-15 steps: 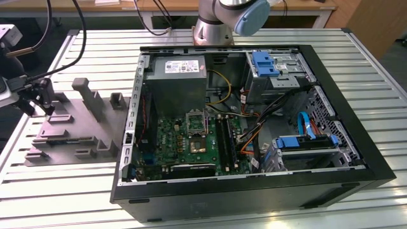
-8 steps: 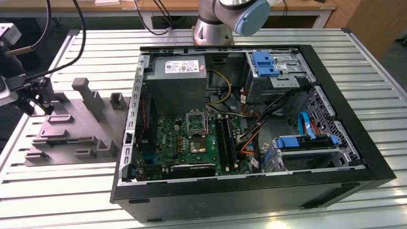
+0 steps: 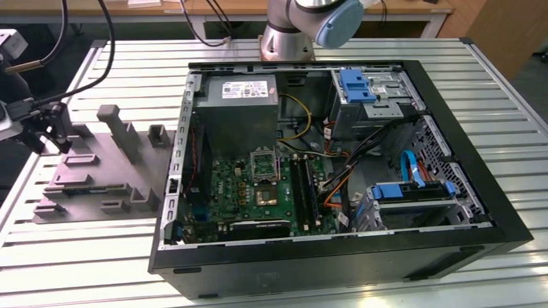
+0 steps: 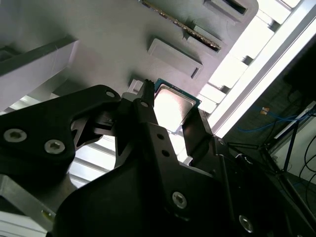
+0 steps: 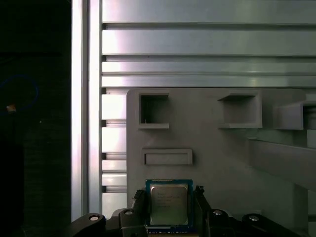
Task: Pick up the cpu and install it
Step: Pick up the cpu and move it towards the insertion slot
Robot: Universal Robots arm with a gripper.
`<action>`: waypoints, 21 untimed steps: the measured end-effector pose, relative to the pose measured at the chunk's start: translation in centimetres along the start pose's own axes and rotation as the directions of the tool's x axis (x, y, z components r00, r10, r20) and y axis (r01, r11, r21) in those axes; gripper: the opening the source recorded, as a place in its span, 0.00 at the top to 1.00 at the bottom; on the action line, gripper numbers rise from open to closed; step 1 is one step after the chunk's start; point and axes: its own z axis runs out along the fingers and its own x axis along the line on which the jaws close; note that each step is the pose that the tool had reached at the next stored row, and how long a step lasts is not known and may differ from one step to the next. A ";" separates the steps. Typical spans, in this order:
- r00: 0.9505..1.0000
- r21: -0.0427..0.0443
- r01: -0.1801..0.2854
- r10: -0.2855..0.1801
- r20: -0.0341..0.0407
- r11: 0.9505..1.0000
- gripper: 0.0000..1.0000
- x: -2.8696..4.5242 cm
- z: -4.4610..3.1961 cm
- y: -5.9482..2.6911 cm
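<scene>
Grey tray [image 5: 222, 163] on slatted tbl [image 5: 197, 39]: gripper [image 5: 169, 193] right at cpu [image 5: 169, 208].

cpu [image 5: 169, 205] held flat above grey tray [image 5: 222, 163] near tray edge, fingers [image 5: 139, 203] touching both sides; slatted tabletop [image 5: 197, 39] beyond.

The cpu [image 5: 169, 205], a thin, flat square chip with a pale silvery metal top and a narrow green rim, is lying level and face up. It is sitting centred in the claw [image 5: 169, 193], whose two dark fingers [image 5: 200, 200] are meeting its opposite edges.
</scene>
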 end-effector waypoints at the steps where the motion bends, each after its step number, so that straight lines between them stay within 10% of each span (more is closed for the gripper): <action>1: 1.000 0.000 0.000 0.000 0.000 1.000 0.53 0.00 -0.06 0.00; 21: 1.000 0.000 0.000 0.000 0.000 1.000 0.53 -0.02 -0.88 0.02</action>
